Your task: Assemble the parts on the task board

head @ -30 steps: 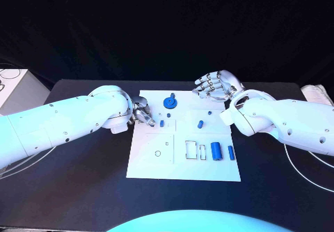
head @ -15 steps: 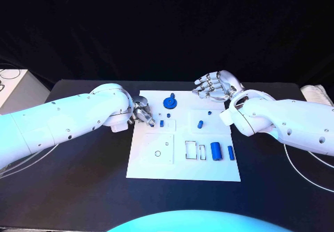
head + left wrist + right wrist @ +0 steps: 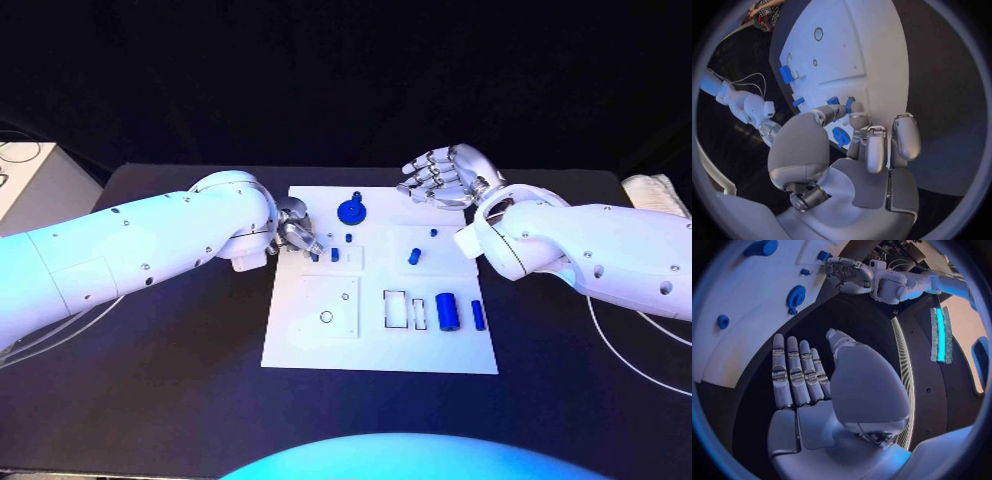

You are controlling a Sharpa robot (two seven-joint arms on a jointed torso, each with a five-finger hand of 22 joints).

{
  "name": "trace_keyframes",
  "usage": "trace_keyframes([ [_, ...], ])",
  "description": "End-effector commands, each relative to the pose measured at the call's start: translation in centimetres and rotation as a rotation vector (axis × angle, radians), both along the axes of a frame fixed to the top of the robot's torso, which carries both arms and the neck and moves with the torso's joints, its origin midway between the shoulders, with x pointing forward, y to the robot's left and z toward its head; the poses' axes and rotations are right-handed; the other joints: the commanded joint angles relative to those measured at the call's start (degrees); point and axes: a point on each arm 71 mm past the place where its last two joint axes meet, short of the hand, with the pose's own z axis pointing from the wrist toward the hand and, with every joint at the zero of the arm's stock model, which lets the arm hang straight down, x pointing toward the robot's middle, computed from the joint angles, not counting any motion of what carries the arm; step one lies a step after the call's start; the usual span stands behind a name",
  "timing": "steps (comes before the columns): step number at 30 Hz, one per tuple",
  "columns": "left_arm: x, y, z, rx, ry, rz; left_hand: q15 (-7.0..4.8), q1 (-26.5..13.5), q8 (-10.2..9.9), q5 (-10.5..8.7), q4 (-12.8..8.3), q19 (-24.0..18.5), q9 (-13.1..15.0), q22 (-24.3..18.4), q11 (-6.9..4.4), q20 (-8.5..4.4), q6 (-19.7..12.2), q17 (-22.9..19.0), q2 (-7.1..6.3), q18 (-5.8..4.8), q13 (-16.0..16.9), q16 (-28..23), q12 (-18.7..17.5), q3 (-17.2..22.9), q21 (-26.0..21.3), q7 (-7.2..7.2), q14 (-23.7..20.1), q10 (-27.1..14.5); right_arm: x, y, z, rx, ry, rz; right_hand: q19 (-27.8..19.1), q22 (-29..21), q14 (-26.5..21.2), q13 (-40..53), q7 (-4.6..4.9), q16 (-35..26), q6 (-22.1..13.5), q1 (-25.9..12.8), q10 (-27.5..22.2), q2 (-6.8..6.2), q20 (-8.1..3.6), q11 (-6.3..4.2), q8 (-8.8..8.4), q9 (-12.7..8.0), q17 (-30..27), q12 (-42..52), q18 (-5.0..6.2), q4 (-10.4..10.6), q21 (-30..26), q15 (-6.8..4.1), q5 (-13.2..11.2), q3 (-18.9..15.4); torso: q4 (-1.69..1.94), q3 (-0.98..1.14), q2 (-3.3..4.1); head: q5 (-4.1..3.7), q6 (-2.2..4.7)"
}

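Two hands up: my left hand (image 3: pixel 293 236) is at a small blue part (image 3: pixel 850 105) at the board's (image 3: pixel 378 345) upper-left area; my right hand (image 3: pixel 447 177) hangs open, empty, above the board's top edge.

The left hand (image 3: pixel 293 236) is in plain view at the end of its own white arm, but whether its fingertips actually touch the small blue part (image 3: pixel 316 255) is impossible to tell. The task board (image 3: pixel 332 345) has shallow cut-outs plain to see.
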Motion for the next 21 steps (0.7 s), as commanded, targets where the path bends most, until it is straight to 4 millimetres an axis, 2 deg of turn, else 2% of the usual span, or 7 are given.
trace_keyframes([
  [1,-0.68,-0.40,-1.37,0.026,0.047,-0.024,-0.30,-0.6,-0.5,-0.21,-5.0,0.2,-0.2,-0.1,-0.28,-0.12,-0.2,15.1,-0.08,-0.83,0.0,0.3,0.0,4.3,-0.3,-0.41,6.1,0.2,-0.05,0.14,-0.02,-0.002,0.000,0.017,0.3,0.0,0.4,-0.1,2.41,-0.3,0.0,0.3,0.4,-0.18,-0.02,0.19,-0.30,-0.1,-0.1,-0.3,0.75,0.1,0.0,0.10,0.2,0.4,0.00,0.01,-0.02,-0.07,-0.05],
  [4,-0.66,-0.36,-1.39,0.030,0.045,-0.025,-0.43,-1.4,-0.7,-0.27,-3.3,0.2,-0.3,-0.2,-0.45,-0.22,0.1,15.1,-0.34,-0.83,0.3,0.3,0.0,0.8,-0.5,-0.69,6.1,0.3,-0.05,0.14,-0.01,-0.002,0.000,0.017,0.3,0.0,0.4,-0.1,2.41,-0.3,0.0,0.3,0.4,-0.18,-0.02,0.19,-0.30,-0.1,-0.1,-0.3,0.75,0.1,0.0,0.10,0.2,0.4,0.01,0.01,-0.01,-0.09,-0.04],
  [11,-0.58,-0.21,-1.42,0.038,0.040,-0.024,-0.52,-1.4,-1.0,-0.36,-2.0,0.3,-0.5,-0.2,-0.54,-0.33,0.5,15.1,-0.38,-0.84,0.6,0.3,0.1,-2.0,-0.7,-0.80,6.1,0.3,-0.05,0.13,-0.02,-0.002,0.000,0.017,0.3,0.0,0.4,-0.1,2.41,-0.3,0.0,0.3,0.4,-0.18,-0.02,0.19,-0.30,-0.1,-0.1,-0.3,0.75,0.1,0.0,0.10,0.2,0.4,0.03,-0.02,0.01,-0.13,-0.07],
  [21,-0.54,0.06,-1.44,0.044,0.039,-0.023,-0.59,-0.6,-1.2,-0.29,-2.0,0.3,-0.6,-0.3,-0.63,-0.39,0.4,15.1,-0.52,-0.83,0.6,0.3,0.0,-3.0,-0.8,-0.87,6.1,0.2,-0.05,0.09,-0.02,-0.002,0.000,0.017,0.3,-0.2,0.5,-0.1,2.42,-0.4,0.0,0.3,0.4,-0.21,-0.01,0.19,-0.32,-0.1,-0.2,-0.4,0.75,0.0,0.0,0.11,0.3,0.4,0.00,-0.02,-0.02,-0.07,-0.13],
])
